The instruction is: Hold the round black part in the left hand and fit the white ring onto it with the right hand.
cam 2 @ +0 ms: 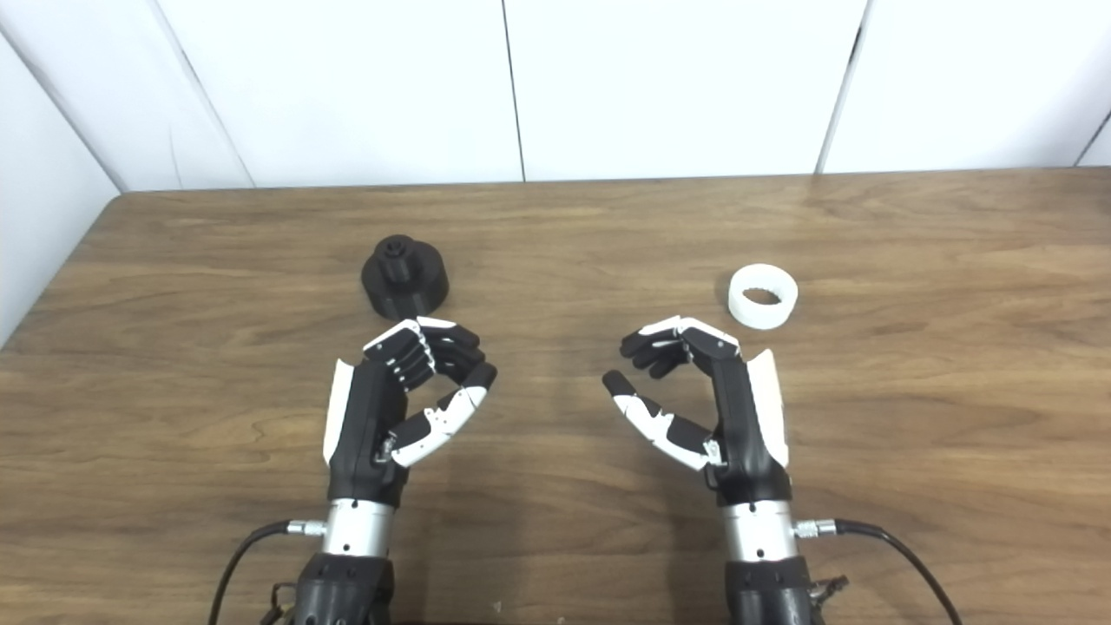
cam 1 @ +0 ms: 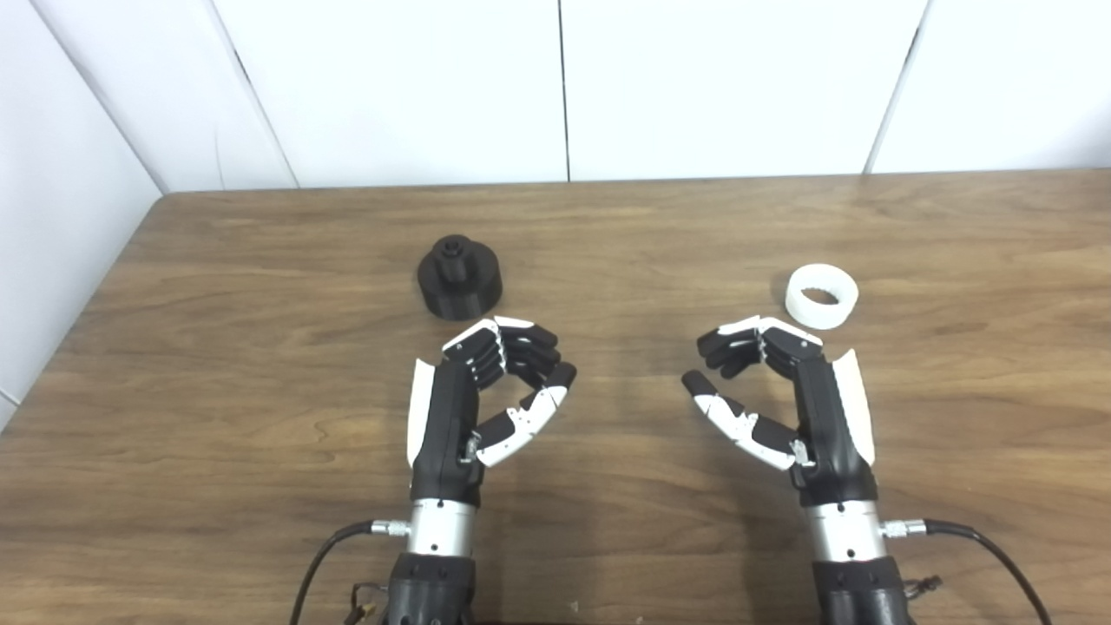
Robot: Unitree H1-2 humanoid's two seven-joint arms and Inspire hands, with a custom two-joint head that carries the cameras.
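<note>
1. Nearest the bottom edge, two black forearms with silver wrist cuffs come up over the wooden table (cam 1: 217, 417), each trailing a dark cable toward its outer side.
2. The left hand (cam 1: 486, 391) hovers low over the table, holding nothing — its fingers curl inward toward the thumb, with the fingertips nearly meeting the thumb tip around an empty gap.
3. The right hand (cam 1: 777, 391) mirrors it, also empty; its fingers are curled, and the thumb points toward their tips, leaving a similar small gap.
4. Just beyond the left hand's knuckles stands the round black part (cam 1: 459, 277), upright on the table with a small knob on top, near the hand but not touching it.
5. Just beyond the right hand, slightly to its outer side, lies the white ring (cam 1: 822, 296) — flat on the table, opening upward, apart from the fingers.
6. Farthest back, white wall panels (cam 1: 555, 87) rise behind the table's rear edge.
</note>
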